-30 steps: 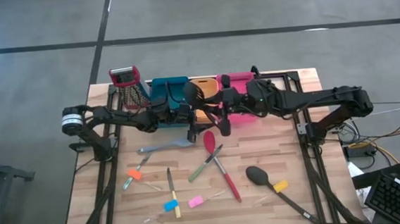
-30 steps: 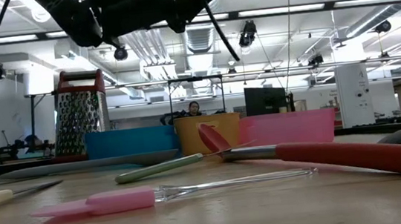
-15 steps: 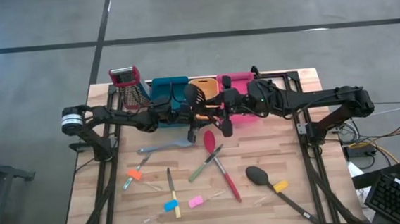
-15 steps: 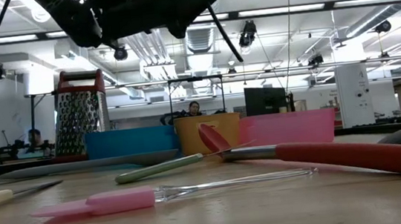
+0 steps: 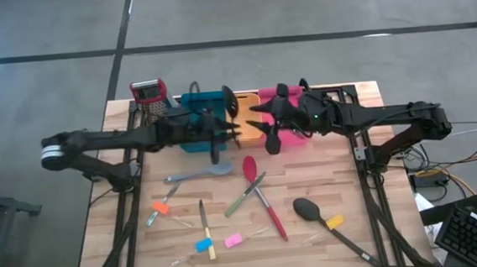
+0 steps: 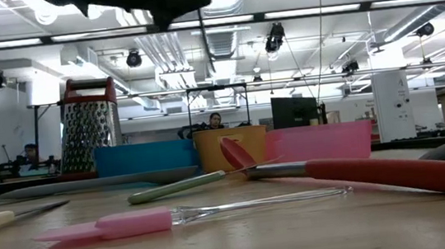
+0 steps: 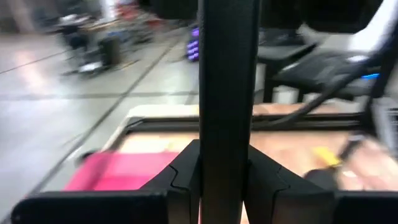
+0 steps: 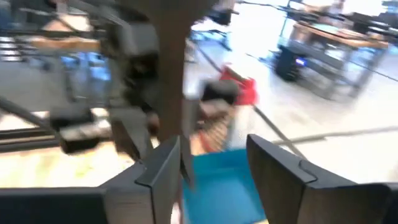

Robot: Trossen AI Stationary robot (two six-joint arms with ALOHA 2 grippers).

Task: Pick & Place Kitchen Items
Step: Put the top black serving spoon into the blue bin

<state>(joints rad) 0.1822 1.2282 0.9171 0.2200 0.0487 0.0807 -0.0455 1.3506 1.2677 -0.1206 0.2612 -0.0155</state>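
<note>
Black spatula (image 5: 228, 99) hangs over the bins (image 5: 193, 103), mid-handover. Left claw (image 7: 225, 165) is clamped on its handle; right claw (image 8: 214, 155) stands open beside it, holding nothing. Next, I judge: right backs off, left drops it in a bin. Count: three bins, one grater (image 5: 147, 93), three spoons, four small coloured pieces on the table (image 5: 342, 168).
</note>
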